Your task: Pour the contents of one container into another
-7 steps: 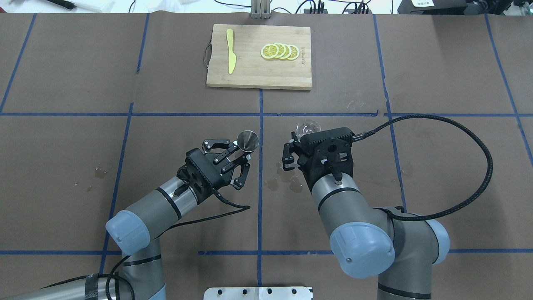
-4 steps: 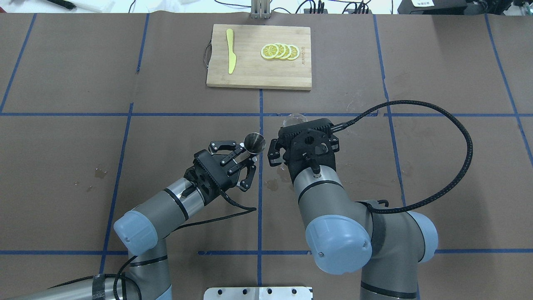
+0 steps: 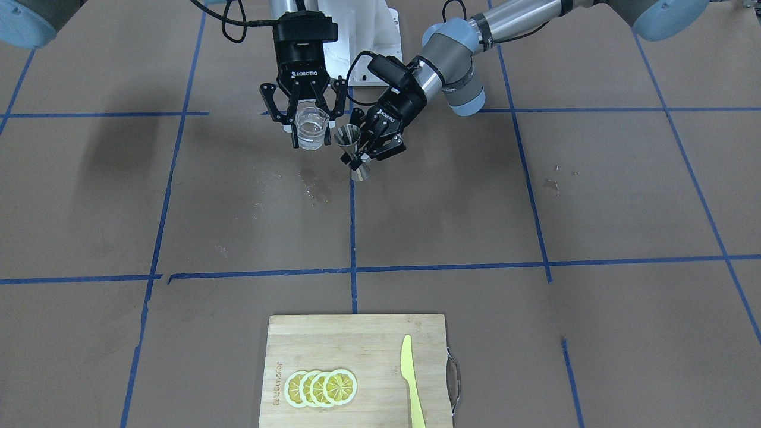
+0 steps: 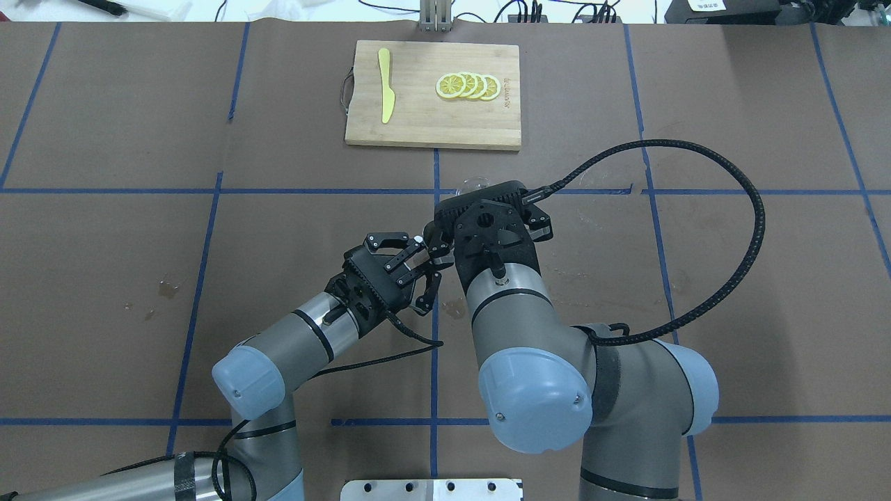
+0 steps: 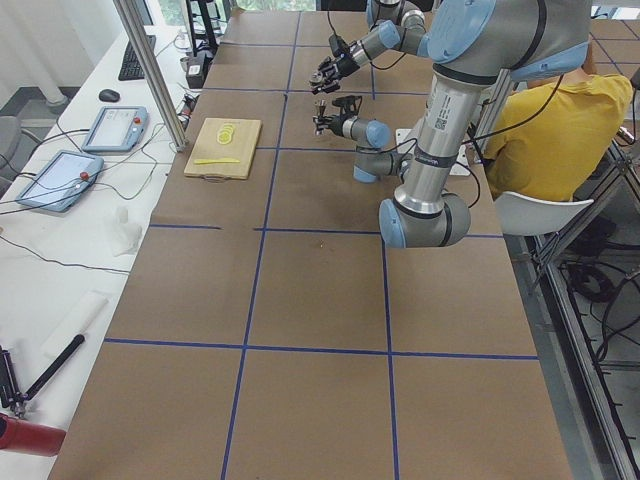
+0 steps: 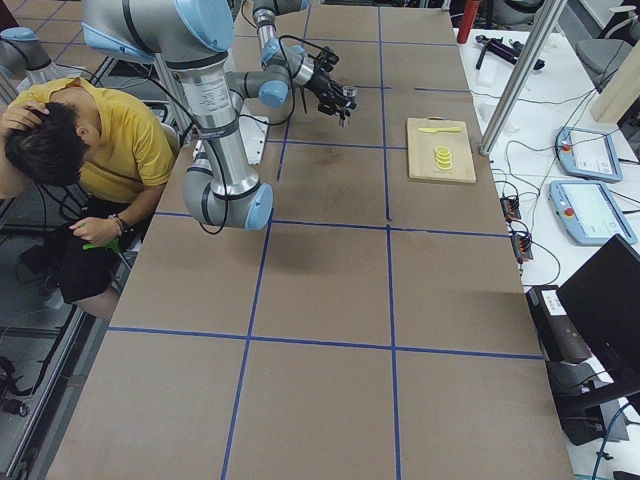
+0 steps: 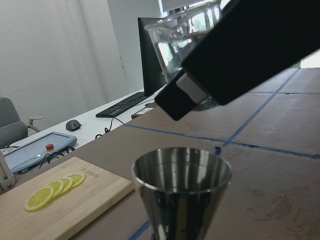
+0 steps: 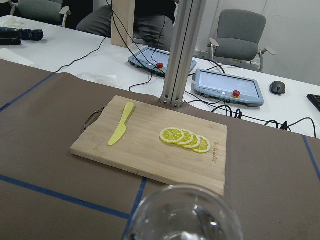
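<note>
Steel jigger [image 3: 352, 152] pinched at its narrow waist by my left hand [image 3: 359, 157], upper centre of the front-facing view, held above the tabletop [image 3: 535, 196] and leaning a little. Clear glass cup [image 3: 311, 132] just beside it, on its left in that frame. My right hand [image 3: 311, 140] clamps the cup between its fingers, near upright, with clear liquid inside. Whether cup and jigger touch, I cannot tell. From the left wrist camera, the jigger mouth gapes at lower centre, with the cup higher, toward the top of the frame. Wet blotches [image 3: 318, 189] on the brown paper under both. Bamboo cutting board [image 3: 368, 351] at bottom centre, well apart, carrying four lemon slices [image 3: 321, 387] and a yellow knife [image 3: 411, 380].
</note>
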`<action>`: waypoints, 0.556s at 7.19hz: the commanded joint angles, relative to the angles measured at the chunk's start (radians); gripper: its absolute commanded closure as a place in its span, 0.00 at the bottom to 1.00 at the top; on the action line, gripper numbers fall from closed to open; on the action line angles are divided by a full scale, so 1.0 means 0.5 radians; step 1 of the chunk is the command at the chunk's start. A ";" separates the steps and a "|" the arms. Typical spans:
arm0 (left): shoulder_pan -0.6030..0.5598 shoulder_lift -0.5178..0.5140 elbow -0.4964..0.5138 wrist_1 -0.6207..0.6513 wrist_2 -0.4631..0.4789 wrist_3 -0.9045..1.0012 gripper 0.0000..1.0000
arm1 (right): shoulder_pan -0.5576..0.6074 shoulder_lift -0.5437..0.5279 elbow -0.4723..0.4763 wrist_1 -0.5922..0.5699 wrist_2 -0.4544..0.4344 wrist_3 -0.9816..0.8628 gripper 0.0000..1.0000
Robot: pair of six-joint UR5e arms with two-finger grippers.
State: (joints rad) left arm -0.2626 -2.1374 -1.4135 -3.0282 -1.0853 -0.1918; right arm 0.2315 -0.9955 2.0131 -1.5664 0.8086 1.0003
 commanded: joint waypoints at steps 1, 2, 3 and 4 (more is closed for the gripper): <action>-0.003 -0.023 0.029 -0.003 -0.001 -0.003 1.00 | -0.003 0.055 0.033 -0.180 -0.003 -0.013 1.00; -0.003 -0.023 0.029 -0.003 -0.001 -0.030 1.00 | -0.003 0.058 0.036 -0.214 -0.003 -0.079 1.00; -0.006 -0.023 0.029 -0.003 -0.001 -0.043 1.00 | -0.003 0.058 0.036 -0.220 -0.006 -0.168 1.00; -0.009 -0.026 0.029 -0.003 -0.001 -0.046 1.00 | -0.003 0.061 0.039 -0.224 -0.007 -0.175 1.00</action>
State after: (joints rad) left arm -0.2655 -2.1494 -1.3993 -3.0296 -1.0860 -0.2102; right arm 0.2302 -0.9667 2.0309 -1.6724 0.8059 0.9328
